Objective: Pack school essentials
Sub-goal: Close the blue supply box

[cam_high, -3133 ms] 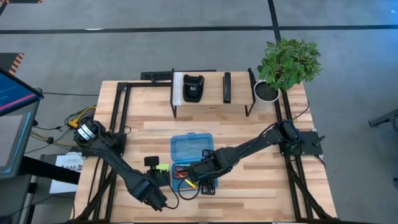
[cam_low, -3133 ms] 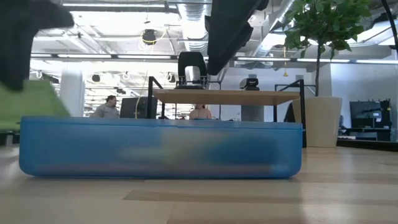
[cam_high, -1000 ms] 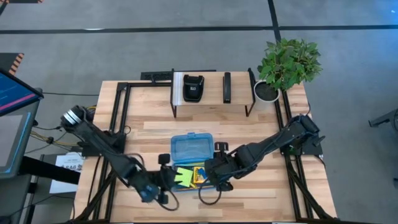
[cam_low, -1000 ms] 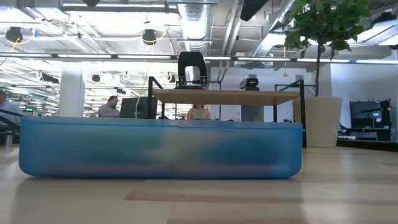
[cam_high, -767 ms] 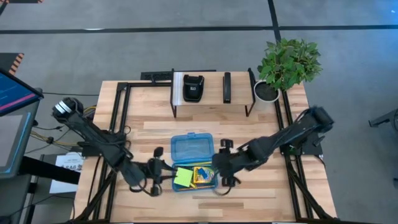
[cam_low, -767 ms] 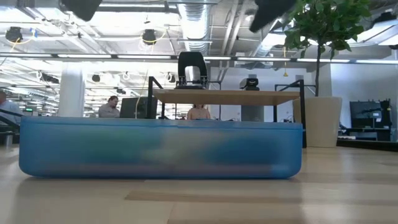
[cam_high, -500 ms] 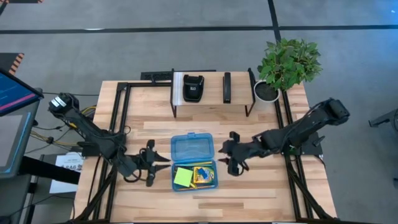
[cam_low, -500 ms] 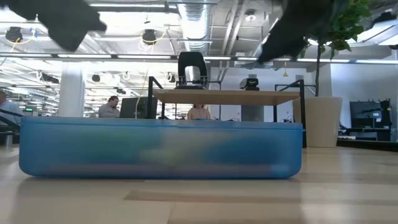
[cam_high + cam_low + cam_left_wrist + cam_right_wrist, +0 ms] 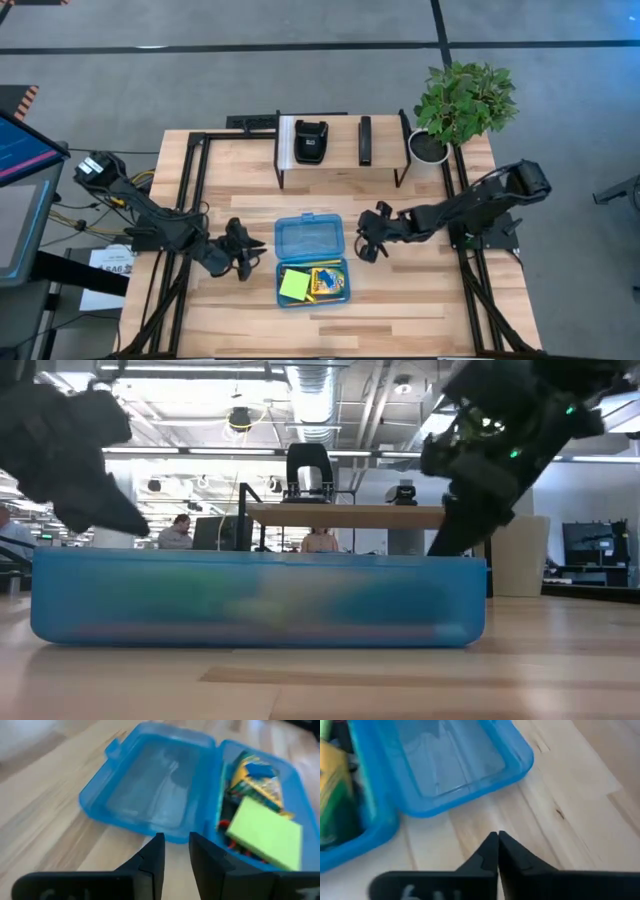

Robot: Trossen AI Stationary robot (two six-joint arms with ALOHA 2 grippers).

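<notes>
Looking down in the high view, the blue case (image 9: pixel 311 258) lies open at frame centre, its lid toward the top; the green pad (image 9: pixel 294 284) and crayon box (image 9: pixel 327 281) sit in the tray. The left gripper (image 9: pixel 243 251) is just left of the case, the right gripper (image 9: pixel 370 236) just right of the lid; neither holds anything. Packing appears complete; the step in hand is judged to be closing. In the low view, the case wall spans the frame, with both grippers above its ends. In the left wrist view, the fingers (image 9: pixel 153 857) show a narrow gap, empty, facing the lid; a blue eraser (image 9: pixel 259 770) tops the contents. In the right wrist view, the fingers (image 9: pixel 490 851) are pressed together near the lid's edge. The next move calls for getting under the lid's edge and folding it over. No writing is legible.
</notes>
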